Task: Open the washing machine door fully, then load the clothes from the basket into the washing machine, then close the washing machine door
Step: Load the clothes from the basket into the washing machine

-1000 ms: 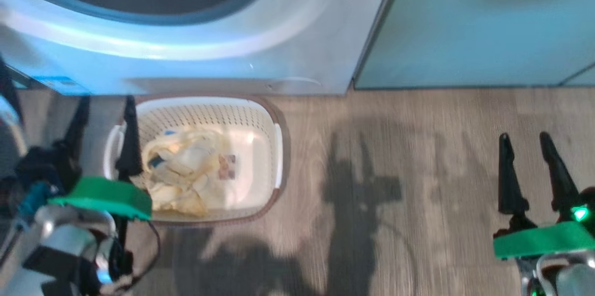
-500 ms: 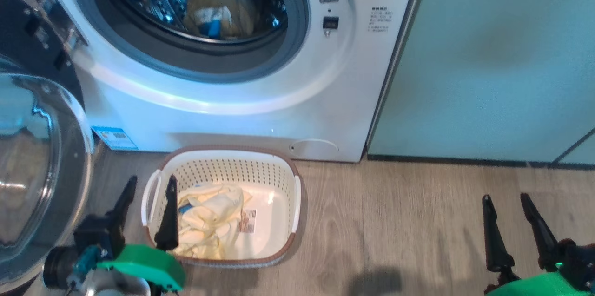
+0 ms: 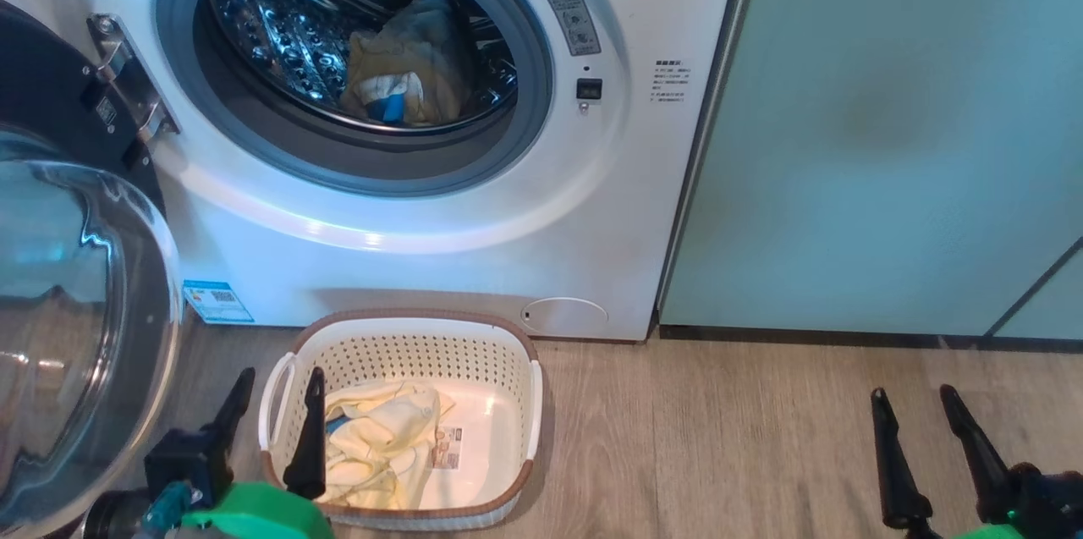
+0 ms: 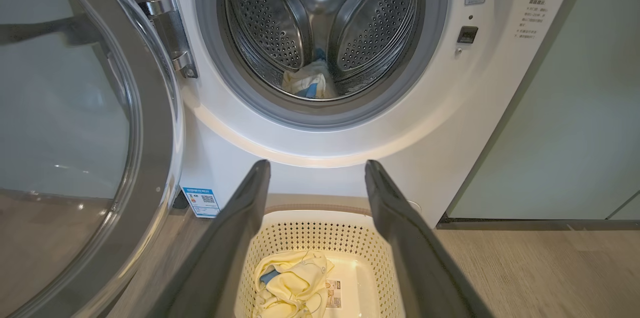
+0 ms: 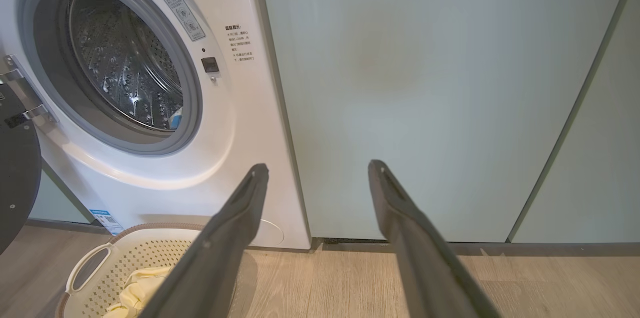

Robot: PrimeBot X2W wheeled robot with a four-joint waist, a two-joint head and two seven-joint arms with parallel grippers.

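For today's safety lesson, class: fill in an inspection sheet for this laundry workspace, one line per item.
Surface: wood-look floor, basket standing on it.
Job's things: washing machine, its door swung open at left; yellow cloth in the drum; clothes in the basket.
Clutter: nothing seen.
Grippers: left gripper open by the basket's left handle; right gripper open over bare floor.
Cables: nothing seen.
Surroundings: pale teal cabinets right of the machine.

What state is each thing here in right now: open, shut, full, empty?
washing machine door: swung wide open.
washing machine: drum holds a yellow and blue bundle.
basket: upright on the floor, partly filled.
clothes: pale yellow piece crumpled in the basket.
left end effector: open, empty, near the basket.
right end effector: open, empty, over the floor.
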